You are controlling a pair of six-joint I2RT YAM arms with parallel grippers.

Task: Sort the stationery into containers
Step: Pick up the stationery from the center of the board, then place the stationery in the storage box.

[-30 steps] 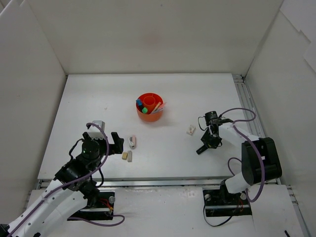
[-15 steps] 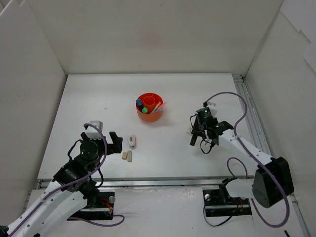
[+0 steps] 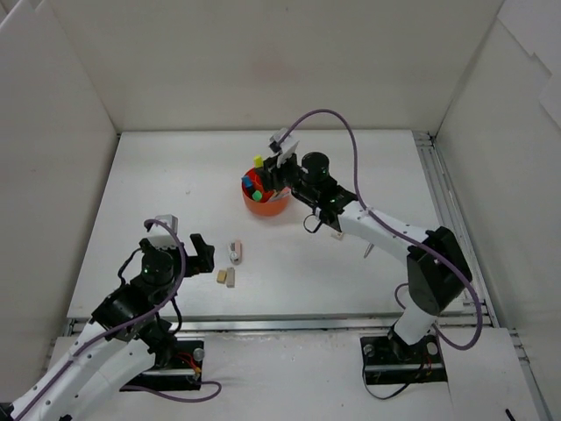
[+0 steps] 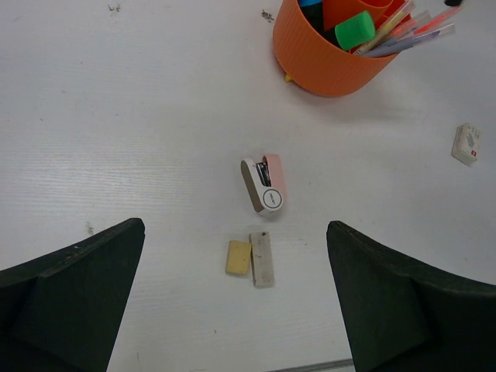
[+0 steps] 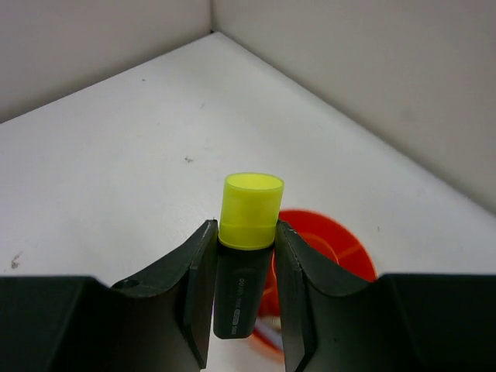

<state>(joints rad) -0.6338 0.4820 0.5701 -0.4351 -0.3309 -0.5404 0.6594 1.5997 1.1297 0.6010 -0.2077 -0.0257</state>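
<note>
The round orange organiser (image 3: pixel 266 200) stands at mid-table and holds pens and highlighters with green and blue ends; it also shows in the left wrist view (image 4: pixel 329 66) and the right wrist view (image 5: pixel 341 244). My right gripper (image 3: pixel 270 171) is high above the table, still short of the organiser, and the right wrist view shows it (image 5: pixel 246 232) shut on a black highlighter with a yellow cap (image 5: pixel 249 209), cap upward. My left gripper (image 3: pixel 202 252) is open and empty, and sits just left of a tan eraser (image 4: pixel 239 257), a pale eraser (image 4: pixel 261 259) and a small pink-and-white stapler-like piece (image 4: pixel 263 184).
A small white piece (image 3: pixel 337 233) lies right of the organiser, under my right arm; it also shows in the left wrist view (image 4: pixel 466 144). White walls enclose the table on the left, the back and the right.
My right arm has swung from the table's right side, near the small white piece, up and left towards the organiser, with the yellow highlighter showing in its jaws. My left arm has barely moved.
</note>
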